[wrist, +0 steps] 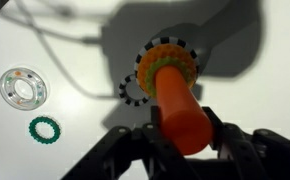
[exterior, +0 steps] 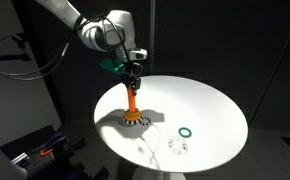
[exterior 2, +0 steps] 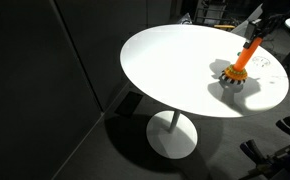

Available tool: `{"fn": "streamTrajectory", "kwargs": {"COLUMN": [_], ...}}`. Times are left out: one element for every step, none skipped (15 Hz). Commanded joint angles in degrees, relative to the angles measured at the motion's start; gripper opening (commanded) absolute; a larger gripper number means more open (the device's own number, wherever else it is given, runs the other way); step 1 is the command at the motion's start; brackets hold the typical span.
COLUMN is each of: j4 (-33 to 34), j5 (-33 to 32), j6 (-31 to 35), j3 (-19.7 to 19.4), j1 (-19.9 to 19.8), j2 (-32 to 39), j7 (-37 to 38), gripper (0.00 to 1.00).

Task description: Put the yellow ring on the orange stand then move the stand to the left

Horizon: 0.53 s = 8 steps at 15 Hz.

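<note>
Presently the gripper hangs above the white round table, with the arm reaching in from the upper corner of that exterior view. Claw is clamped on the orange stand, taking it at the top of the peg. In the wrist view the gripper comes in from the bottom edge, and its dark fingers press against either side of the orange stand. Stand is toward one side of the tabletop, not at its centre. Its base, rimmed in black and white checks, is low against the surface; cannot tell whether it rests there or is lifted a little. The peg looks tilted in an exterior view, nearer upright in the other. The yellow ring is already threaded on the stand, a pale yellow-green band around the foot of the peg, lying on the base. Off to one side, well apart from the stand, the dark green ring lies flat on the table. The patterned ring lies just beside it, the two not touching; both rings also show in an exterior view, green and patterned, near the table edge
</note>
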Motion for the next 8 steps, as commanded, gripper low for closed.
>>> {"fn": "streamTrajectory", "kwargs": {"j4": [-3.2, -3.6, -3.8, -4.0, -4.2, -4.3, -4.1, -4.1], "j5": [-1.1, -1.1, -1.1, -1.1, -1.1, -0.9, -0.5, -0.4], "j6": [2.4, 2.9, 3.2, 3.4, 3.4, 3.3, 2.3, 1.7], "j3": [0.3, 0.4, 0.4, 0.4, 0.4, 0.4, 0.4, 0.4], "j1": [-0.1, -0.2, -0.2, -0.2, -0.2, -0.3, -0.3, -0.3], "j2": [-2.4, -2.3, -2.2, -2.2, -2.2, -2.4, -2.7, -2.9], "j7": [-0.9, -1.0, -1.0, -1.0, -1.1, -1.2, -1.5, -1.7], "gripper": [0.19, 0.19, 0.19, 0.19, 0.41, 0.69, 0.7, 0.77]}}
